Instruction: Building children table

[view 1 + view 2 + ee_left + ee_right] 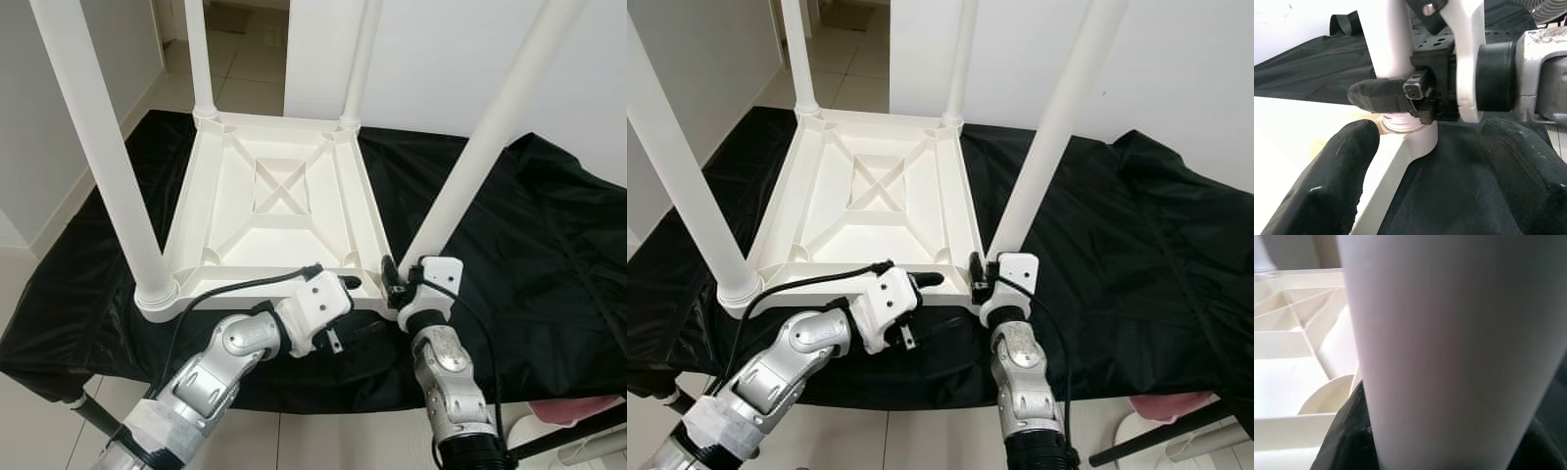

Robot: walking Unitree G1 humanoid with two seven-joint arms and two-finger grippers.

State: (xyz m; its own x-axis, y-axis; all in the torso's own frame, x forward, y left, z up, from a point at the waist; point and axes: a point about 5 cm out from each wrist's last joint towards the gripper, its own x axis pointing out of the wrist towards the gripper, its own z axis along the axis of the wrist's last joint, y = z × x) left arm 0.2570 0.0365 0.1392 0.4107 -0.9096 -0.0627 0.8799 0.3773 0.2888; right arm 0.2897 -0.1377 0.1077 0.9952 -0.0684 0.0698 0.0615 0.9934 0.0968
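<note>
Lying on: white plastic table [279, 211] rests upside down on a black sheet [519, 255], ribbed underside up.
Legs: four white legs point up; long axis runs near to far.
Right gripper [400, 281]: fingers clamped around the near right leg [470, 162] at its base.
Left gripper [343, 305]: fingers spread, straddling the table's near edge just beside that corner.
Room: bare sheet lies right of the table; tiled floor [245, 69] beyond.
</note>
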